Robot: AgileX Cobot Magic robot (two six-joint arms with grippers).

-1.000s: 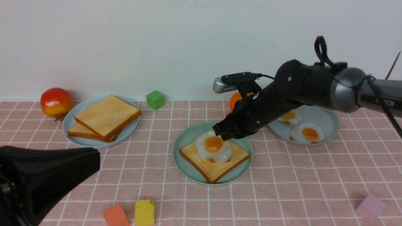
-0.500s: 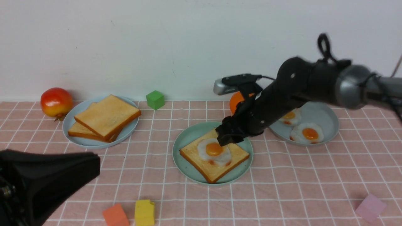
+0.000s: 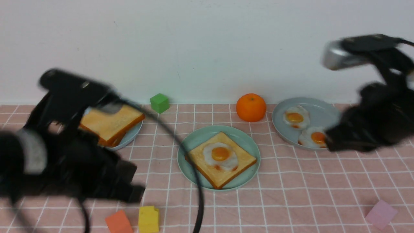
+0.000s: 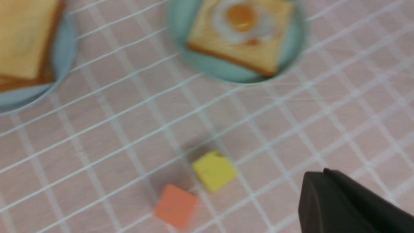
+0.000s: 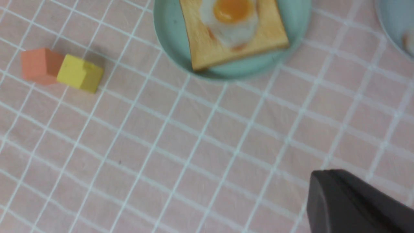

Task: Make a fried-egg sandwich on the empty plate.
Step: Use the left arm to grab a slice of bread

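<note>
Above the checked counter (image 3: pixel 291 194), the left end effector (image 3: pixel 131 191) and right end effector (image 3: pixel 333 142) hung closed and empty, both clear of the mint-green plate (image 3: pixel 194 142). Its toast slice (image 3: pixel 223 174) lay flat to carry the fried egg (image 3: pixel 221 154), seemingly awaiting a top slice.

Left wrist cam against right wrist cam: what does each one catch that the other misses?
Only the left wrist view shows the blue plate with its toast stack. Only the right wrist view shows an edge of the grey plate and a sliver of a spare egg. Both show the mint plate, the toast slice on it with an egg on top, the orange cube, the yellow cube and the checked cloth.
</note>
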